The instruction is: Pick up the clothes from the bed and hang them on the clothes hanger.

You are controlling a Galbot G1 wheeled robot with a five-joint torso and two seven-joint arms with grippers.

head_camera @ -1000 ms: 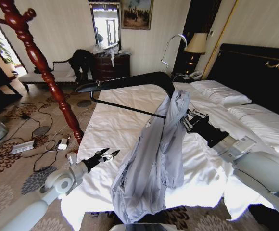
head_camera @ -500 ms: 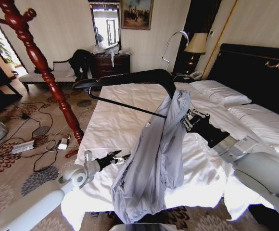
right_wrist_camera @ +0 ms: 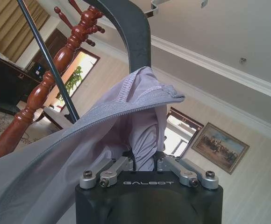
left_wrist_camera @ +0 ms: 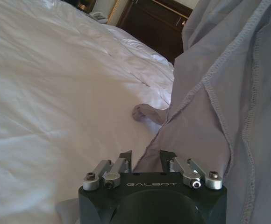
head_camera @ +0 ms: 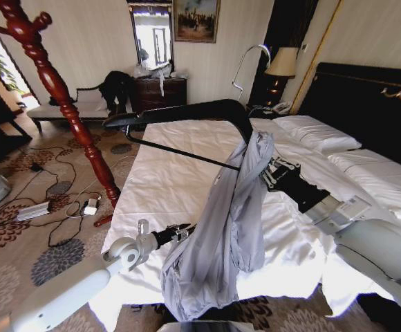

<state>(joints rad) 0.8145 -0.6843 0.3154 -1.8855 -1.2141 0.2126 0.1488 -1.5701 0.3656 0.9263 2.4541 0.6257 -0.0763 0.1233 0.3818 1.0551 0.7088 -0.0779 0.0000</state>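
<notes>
The black clothes hanger (head_camera: 187,111) is held up over the bed (head_camera: 159,180), its silver hook (head_camera: 245,66) pointing up. The grey-lavender shirt (head_camera: 221,228) hangs in a long bunch from the hanger's right end, its hem near the bed's foot. My right gripper (head_camera: 268,173) is shut on that end through the fabric. In the right wrist view the hanger arm (right_wrist_camera: 126,28) rises from the draped shirt (right_wrist_camera: 140,93) above the gripper (right_wrist_camera: 144,161). My left gripper (head_camera: 185,230) is open at the shirt's left edge. In the left wrist view the gripper (left_wrist_camera: 146,156) has the hem (left_wrist_camera: 229,93) between its fingers, over the sheet (left_wrist_camera: 56,93).
A red turned-wood coat stand (head_camera: 55,90) rises at the left, with cables and a power strip (head_camera: 34,211) on the carpet beside it. The dark headboard (head_camera: 373,104) and pillows (head_camera: 318,135) lie to the right. A dresser (head_camera: 159,93) and a lamp (head_camera: 281,62) stand at the back.
My left arm has swung right across the bed's foot and its gripper has reached the shirt's edge. The hanger has lifted slightly. The right arm holds still.
</notes>
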